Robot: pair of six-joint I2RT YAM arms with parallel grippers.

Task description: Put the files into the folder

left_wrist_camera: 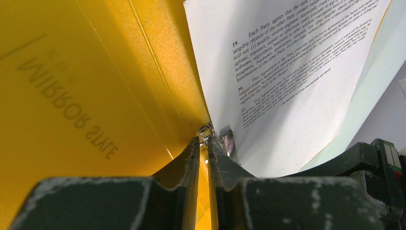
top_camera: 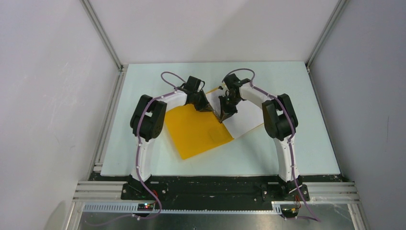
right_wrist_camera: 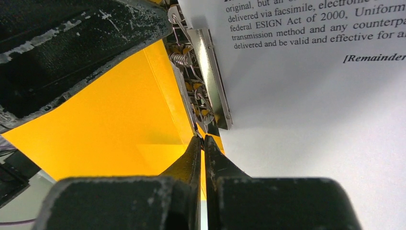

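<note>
Left gripper [left_wrist_camera: 205, 149] pinches the folder [left_wrist_camera: 95, 96] beside the files [left_wrist_camera: 292, 72].

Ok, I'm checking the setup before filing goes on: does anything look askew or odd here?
The folder lies open but turned diagonally to the table edges. The files lie on its right half, turned likewise, with an orange margin showing along one edge. Nothing looks torn or spilled.

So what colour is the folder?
The folder is orange-yellow. It shows best in the top external view.
</note>
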